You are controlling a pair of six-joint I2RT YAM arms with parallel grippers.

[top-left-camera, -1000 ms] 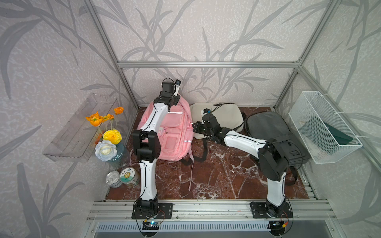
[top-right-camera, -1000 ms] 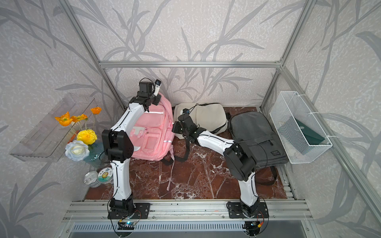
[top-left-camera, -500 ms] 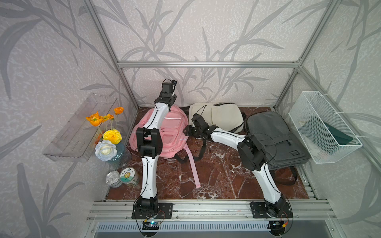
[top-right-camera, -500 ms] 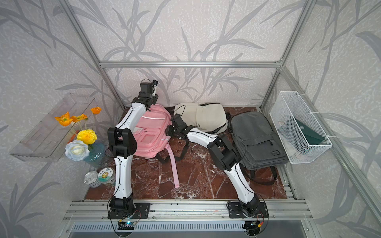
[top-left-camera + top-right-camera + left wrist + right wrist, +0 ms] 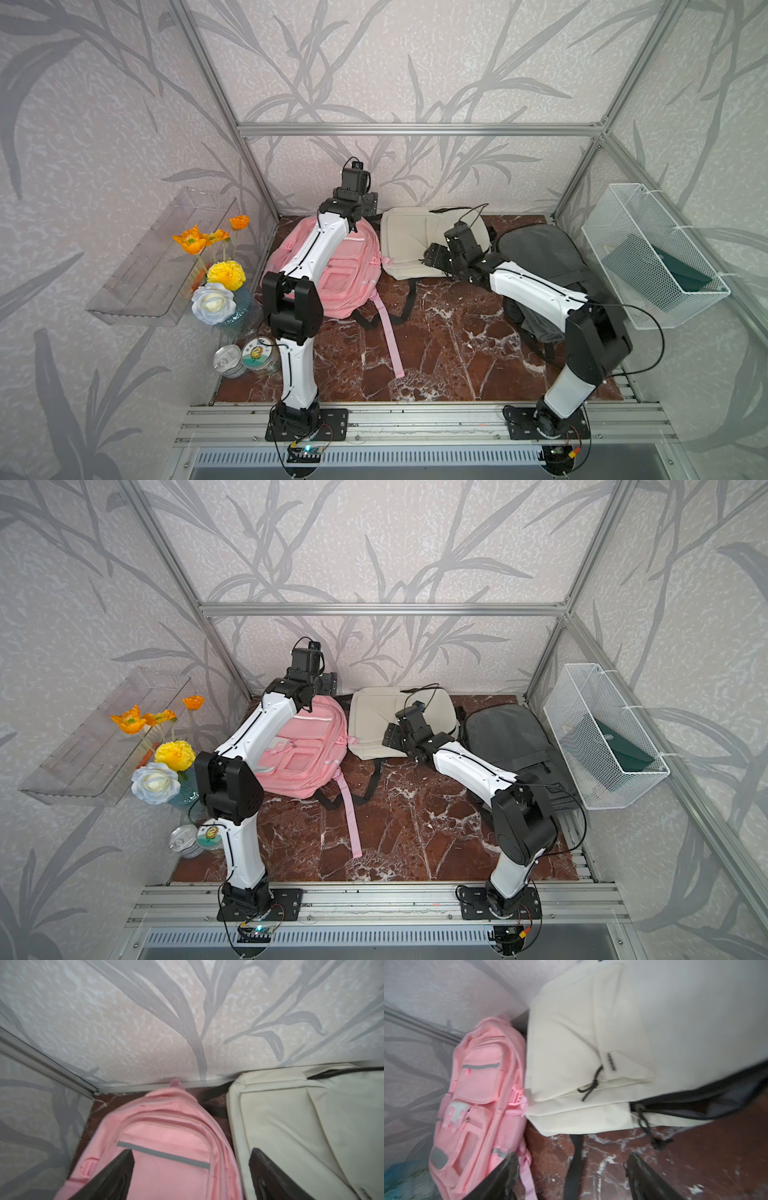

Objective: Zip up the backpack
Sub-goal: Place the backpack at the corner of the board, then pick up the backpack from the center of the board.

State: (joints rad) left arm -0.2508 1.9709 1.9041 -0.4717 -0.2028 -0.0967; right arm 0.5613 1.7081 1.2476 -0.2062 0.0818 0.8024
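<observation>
Moved: left pincer (image 5: pixel 190 1155) and right pincer (image 5: pixel 573 1157), shut at the pink backpack (image 5: pixel 345 266) a second ago, now off it. Left: jaws apart, empty, above the backpack's top. Right: jaws apart, empty, near the cream bag (image 5: pixel 591 1032). Backpack: left of centre in both top views, lying flat. Risk: the trailing strap (image 5: pixel 390 336) may snag a withdrawing arm.

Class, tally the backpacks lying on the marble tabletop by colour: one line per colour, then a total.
Pink fabric backpack: 1
Cream fabric backpack: 1
Dark grey fabric backpack: 1
Total: 3
</observation>
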